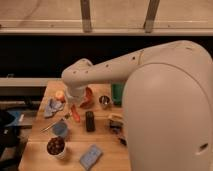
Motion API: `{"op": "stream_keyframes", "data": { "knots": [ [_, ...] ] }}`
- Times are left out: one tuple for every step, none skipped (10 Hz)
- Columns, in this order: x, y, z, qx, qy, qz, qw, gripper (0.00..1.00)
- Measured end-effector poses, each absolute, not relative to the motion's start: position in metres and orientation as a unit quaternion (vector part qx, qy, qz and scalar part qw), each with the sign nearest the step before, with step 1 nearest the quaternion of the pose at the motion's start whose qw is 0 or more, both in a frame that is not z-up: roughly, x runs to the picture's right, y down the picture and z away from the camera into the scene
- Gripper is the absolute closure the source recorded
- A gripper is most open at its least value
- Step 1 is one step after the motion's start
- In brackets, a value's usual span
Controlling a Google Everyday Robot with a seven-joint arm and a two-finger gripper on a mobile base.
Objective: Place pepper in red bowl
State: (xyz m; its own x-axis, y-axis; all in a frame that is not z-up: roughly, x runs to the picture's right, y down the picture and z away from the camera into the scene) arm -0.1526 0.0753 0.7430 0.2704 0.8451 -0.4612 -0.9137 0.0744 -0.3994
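One pepper (75, 114) beneath the gripper (74, 106), outside the red bowl (88, 98)

One slim pepper slants just front-left of the red bowl, not in it. The gripper hangs right above its upper end, fingers pressed together; whether they pinch it cannot be told. A steel cup (104, 101) stands beside the bowl, a black block (90, 121) nearer on the wooden table (37, 150).
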Motion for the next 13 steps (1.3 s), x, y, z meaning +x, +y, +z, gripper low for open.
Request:
{"op": "stream_keyframes", "data": {
  "knots": [
    [-0.145, 0.067, 0.747, -0.329, 0.030, 0.607, 0.723, 1.00],
    [-0.135, 0.057, 0.755, -0.340, 0.013, 0.609, 0.716, 1.00],
    [-0.131, 0.046, 0.764, -0.356, -0.004, 0.608, 0.710, 1.00],
    [-0.125, 0.034, 0.774, -0.371, -0.016, 0.606, 0.704, 1.00],
    [-0.120, 0.022, 0.783, -0.382, -0.025, 0.603, 0.700, 1.00],
    [-0.122, 0.012, 0.789, -0.391, -0.031, 0.598, 0.699, 1.00],
    [-0.126, 0.006, 0.792, -0.396, -0.033, 0.592, 0.701, 1.00],
    [-0.131, -0.001, 0.796, -0.401, -0.037, 0.587, 0.703, 1.00],
    [-0.136, -0.008, 0.800, -0.406, -0.042, 0.582, 0.703, 1.00],
    [-0.139, -0.011, 0.806, -0.410, -0.050, 0.580, 0.702, 1.00],
    [-0.142, -0.013, 0.812, -0.411, -0.056, 0.579, 0.702, 1.00],
    [-0.146, -0.014, 0.817, -0.412, -0.065, 0.577, 0.702, 1.00],
    [-0.149, -0.017, 0.823, -0.412, -0.073, 0.576, 0.702, 1.00]
  ]
}}
